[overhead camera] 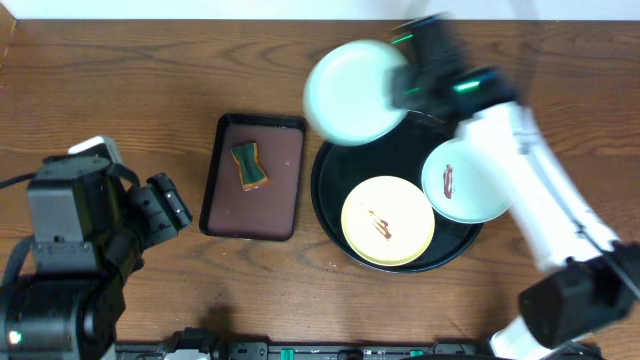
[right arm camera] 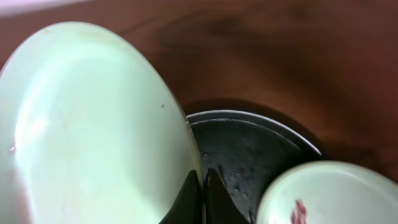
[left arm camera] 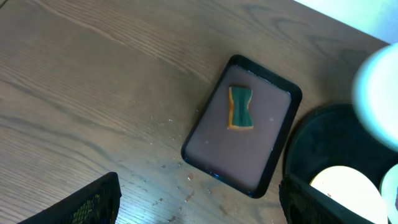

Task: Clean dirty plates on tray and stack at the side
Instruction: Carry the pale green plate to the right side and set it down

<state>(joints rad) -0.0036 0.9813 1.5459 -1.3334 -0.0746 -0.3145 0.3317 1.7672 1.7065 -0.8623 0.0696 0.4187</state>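
Right pincer (right arm camera: 200, 198) is clamped narrow on the rim of one pale mint plate (overhead camera: 353, 92), holding it tilted in the air over the far-left rim of the black tray (overhead camera: 330, 205), toward the worktop's far edge. In the right wrist view its glossy face looks nearly clean, with no central smear visible; the overhead view shows it blurred. Two plates lie flat in the tray, which sits right of the worktop's middle: the yellow plate (overhead camera: 388, 222) on the near side and a second mint plate (overhead camera: 465, 180) at the right, rims just beside each other, each with a brown-red smear at centre. Left pincer (left arm camera: 199, 180) hangs wide and empty near the worktop's left edge, looking toward the brown rectangular tray (overhead camera: 272, 205), where a green-and-orange sponge (overhead camera: 249, 166) lies. No stack shows anywhere at the side. Judgement: early in the task, with one plate in hand, two dirty ones to wipe and all stacking left to do.
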